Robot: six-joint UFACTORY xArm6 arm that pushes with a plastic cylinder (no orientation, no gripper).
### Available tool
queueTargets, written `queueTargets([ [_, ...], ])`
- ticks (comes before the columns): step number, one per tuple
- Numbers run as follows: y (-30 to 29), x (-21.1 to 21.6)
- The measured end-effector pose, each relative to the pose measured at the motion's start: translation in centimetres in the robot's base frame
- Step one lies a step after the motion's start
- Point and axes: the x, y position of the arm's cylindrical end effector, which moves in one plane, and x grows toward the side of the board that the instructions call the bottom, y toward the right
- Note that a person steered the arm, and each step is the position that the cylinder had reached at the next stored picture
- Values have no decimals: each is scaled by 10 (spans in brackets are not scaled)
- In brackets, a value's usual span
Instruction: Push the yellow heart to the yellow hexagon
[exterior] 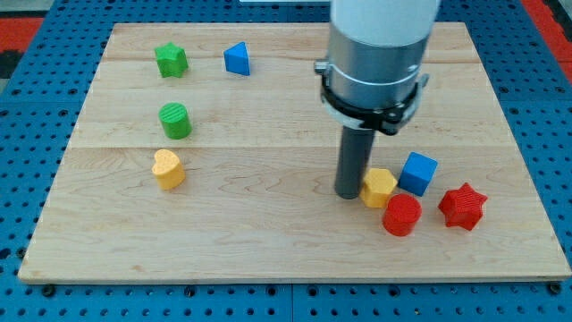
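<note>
The yellow heart [167, 169] lies on the wooden board [268, 233] at the view's left, just below the green cylinder [175, 121]. The yellow hexagon [380, 188] lies at the view's lower right, among other blocks. My tip [349, 194] stands right against the hexagon's left side, far to the right of the heart. The rod hangs from a large grey and white arm body [375, 63].
A blue cube [418, 173] touches the hexagon's upper right. A red cylinder [401, 215] sits just below the hexagon. A red star [462, 206] lies further right. A green star [171, 60] and a blue triangle [237, 59] lie at the view's top left.
</note>
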Motion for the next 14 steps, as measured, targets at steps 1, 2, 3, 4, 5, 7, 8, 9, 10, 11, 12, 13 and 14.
queueTargets([
  [1, 31, 1],
  [2, -11, -11],
  [3, -120, -12],
  [4, -220, 11],
  [5, -308, -23],
  [7, -153, 9],
  [8, -124, 13],
  [9, -195, -21],
  [10, -157, -25],
  [11, -68, -20],
  [12, -77, -37],
  [13, -77, -48],
  [14, -28, -29],
])
